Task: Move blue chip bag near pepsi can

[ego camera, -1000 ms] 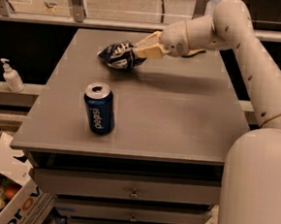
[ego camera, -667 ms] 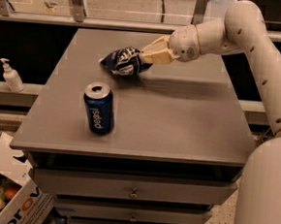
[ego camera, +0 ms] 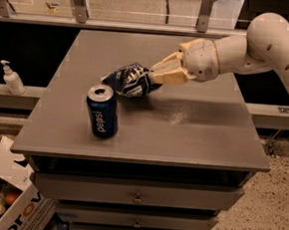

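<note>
The blue chip bag is a crinkled navy foil bag with white lettering, held a little above the grey table top, just up and right of the pepsi can. The pepsi can stands upright near the table's front left, blue with white lettering and a silver top. My gripper reaches in from the right and is shut on the right end of the bag. Its cream fingers pinch the foil. The bag's left end hangs close to the can's top.
A white pump bottle stands on a ledge left of the table. Cardboard boxes lie on the floor at the lower left. Drawers sit under the table top. A railing runs behind the table.
My gripper has carried the blue chip bag from the back of the table forward toward the pepsi can. The can has not moved.
</note>
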`<state>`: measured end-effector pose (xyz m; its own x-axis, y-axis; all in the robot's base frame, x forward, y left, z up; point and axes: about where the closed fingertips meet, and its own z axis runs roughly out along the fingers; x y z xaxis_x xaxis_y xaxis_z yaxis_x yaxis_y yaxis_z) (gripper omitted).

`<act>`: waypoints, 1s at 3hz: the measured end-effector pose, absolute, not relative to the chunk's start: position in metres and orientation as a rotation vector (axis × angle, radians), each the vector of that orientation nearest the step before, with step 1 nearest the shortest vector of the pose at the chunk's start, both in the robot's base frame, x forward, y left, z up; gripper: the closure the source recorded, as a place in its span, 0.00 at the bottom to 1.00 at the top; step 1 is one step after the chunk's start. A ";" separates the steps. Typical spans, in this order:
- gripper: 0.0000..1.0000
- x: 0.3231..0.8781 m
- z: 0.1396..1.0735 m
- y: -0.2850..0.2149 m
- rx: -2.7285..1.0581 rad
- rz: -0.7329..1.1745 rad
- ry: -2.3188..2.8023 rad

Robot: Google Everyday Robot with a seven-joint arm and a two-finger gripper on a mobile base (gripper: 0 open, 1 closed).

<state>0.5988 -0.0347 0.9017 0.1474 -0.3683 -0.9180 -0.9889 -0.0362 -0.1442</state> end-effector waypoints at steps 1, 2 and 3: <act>1.00 0.562 0.884 -0.033 -1.592 0.925 1.356; 1.00 0.534 0.865 -0.031 -1.625 0.957 1.345; 1.00 0.522 0.859 -0.030 -1.661 0.974 1.326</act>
<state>0.5220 -0.0303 0.8585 0.1611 -0.3826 -0.9097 -0.9825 -0.1496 -0.1111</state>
